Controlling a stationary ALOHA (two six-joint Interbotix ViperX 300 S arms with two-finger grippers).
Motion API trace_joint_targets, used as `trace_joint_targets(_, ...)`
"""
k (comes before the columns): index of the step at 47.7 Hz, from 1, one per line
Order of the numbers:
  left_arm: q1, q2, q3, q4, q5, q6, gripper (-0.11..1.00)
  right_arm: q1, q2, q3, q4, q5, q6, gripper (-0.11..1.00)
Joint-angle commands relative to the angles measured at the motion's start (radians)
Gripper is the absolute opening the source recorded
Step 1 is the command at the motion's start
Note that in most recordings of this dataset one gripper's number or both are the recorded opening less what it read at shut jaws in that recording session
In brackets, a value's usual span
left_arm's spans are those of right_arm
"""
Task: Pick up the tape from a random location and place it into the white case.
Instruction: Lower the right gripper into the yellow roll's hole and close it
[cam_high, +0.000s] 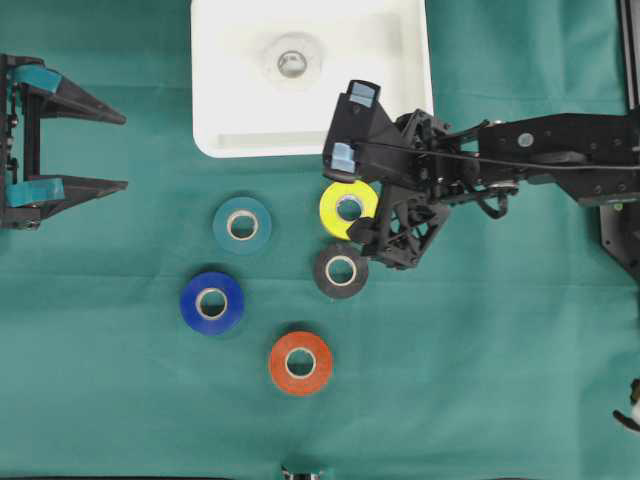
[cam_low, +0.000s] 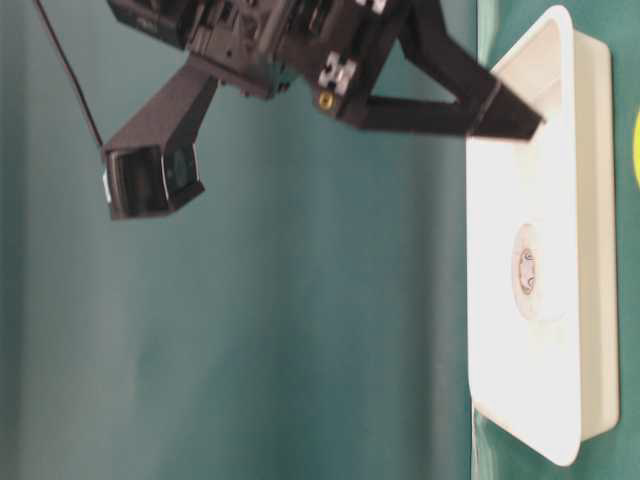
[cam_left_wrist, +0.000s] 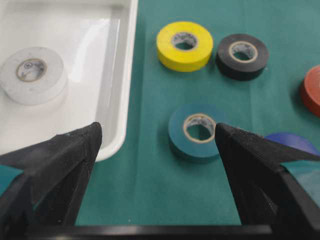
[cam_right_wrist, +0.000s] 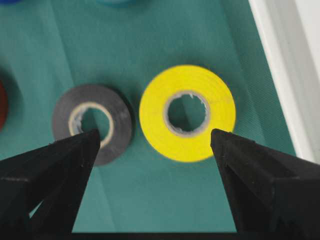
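- A green cloth covers the worktop (cam_high: 120, 400); no room shows.
- Both the left gripper (cam_high: 110, 150) and right gripper (cam_right_wrist: 155, 137) stand apart, empty.
- Yellow tape (cam_high: 347, 208) lies near the case (cam_high: 410, 120).
- Core printing looks unreadable.

Both arms are matte black. The left gripper (cam_high: 118, 152) has tapering wedge fingers with teal tape patches near their roots. The right gripper (cam_high: 362, 208) shows open lattice framing, thin black cables and a brass-coloured screw.

yellow tape (cam_high: 347, 207), white case (cam_high: 225, 100), green cloth (cam_high: 130, 380)
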Motion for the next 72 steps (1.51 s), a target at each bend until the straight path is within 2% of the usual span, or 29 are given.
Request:
trace_joint_targets(1, -0.002, 0.005, -0.014, 0.000, 0.000, -0.003, 0.96, 0.003, 0.002, -0.041, 0.000, -0.002, 0.031, 0.91)
trace_joint_targets(15, -0.002, 0.005, -0.014, -0.002, 0.020, -0.003, 0.96, 0.003, 0.018, -0.067, -0.002, 0.018, 0.112, 0.91)
trace_joint_targets(25, -0.002, 0.005, -0.014, 0.000, 0.021, -0.003, 0.96, 0.005, 0.018, -0.069, -0.002, 0.038, 0.141, 0.91)
trace_joint_targets(57, -0.002, 0.005, -0.014, -0.002, 0.021, -0.003, 0.96, 0.005, 0.020, -0.071, 0.000, 0.040, 0.149, 0.91)
trace_joint_targets(72, -0.002, 0.009, -0.015, 0.000, 0.021, -0.003, 0.96, 0.005, 0.078, -0.087, -0.002, 0.034, 0.164, 0.91)
